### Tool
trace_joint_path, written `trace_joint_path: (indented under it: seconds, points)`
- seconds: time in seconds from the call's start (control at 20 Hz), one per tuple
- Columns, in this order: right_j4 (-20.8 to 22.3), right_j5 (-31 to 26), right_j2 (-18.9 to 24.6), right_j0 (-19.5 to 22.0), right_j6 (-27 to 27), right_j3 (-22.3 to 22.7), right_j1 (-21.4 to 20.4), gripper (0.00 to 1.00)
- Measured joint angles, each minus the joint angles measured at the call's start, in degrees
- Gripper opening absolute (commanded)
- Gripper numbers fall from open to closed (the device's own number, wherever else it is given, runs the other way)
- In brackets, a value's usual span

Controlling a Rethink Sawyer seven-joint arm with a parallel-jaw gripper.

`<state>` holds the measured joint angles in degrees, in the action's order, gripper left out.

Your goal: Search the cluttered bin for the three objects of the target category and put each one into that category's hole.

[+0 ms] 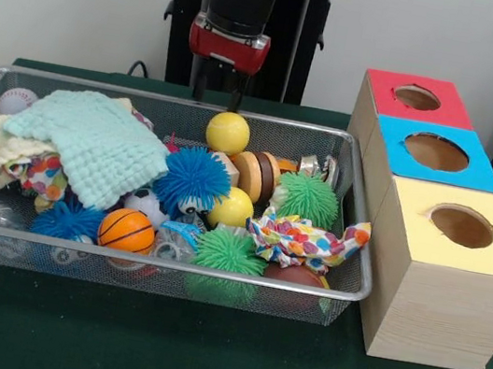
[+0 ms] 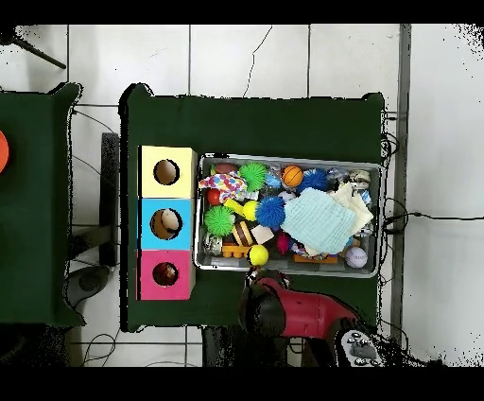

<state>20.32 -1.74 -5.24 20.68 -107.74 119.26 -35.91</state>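
The wire mesh bin [image 1: 185, 100] holds a heap of toys and cloths. My gripper [image 1: 216, 102] hangs over the bin's far rim, open and empty. Its fingertips are just above and slightly left of a yellow ball [image 1: 228, 132] that lies against that rim. In the overhead view the gripper [image 2: 257, 277] is at the bin's [image 2: 288, 157] lower edge, next to the same yellow ball [image 2: 258, 254]. Three boxes with round holes stand beside the bin: red [image 1: 417, 98], blue [image 1: 436, 152] and yellow [image 1: 462, 225].
In the bin lie a mint cloth [image 1: 92, 145], a blue spiky ball [image 1: 193, 178], two green spiky balls [image 1: 309, 198] [image 1: 229, 251], a second yellow ball [image 1: 232, 209], an orange basketball [image 1: 127, 230], a wooden wheel [image 1: 256, 175], a baseball [image 1: 17, 99] and a patterned cloth [image 1: 299, 241].
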Motion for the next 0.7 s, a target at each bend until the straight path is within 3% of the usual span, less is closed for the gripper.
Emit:
trace_joint_path:
  seconds: [0.45,0.6,0.7]
  points:
    - [0.0,0.0,0.0,-1.1,0.0,0.0,-0.1,1.00]
    - [0.0,0.0,-0.6,-2.7,0.0,-0.3,0.0,1.00]
    - [0.0,-0.4,-1.8,-5.9,0.0,-0.9,-0.1,1.00]
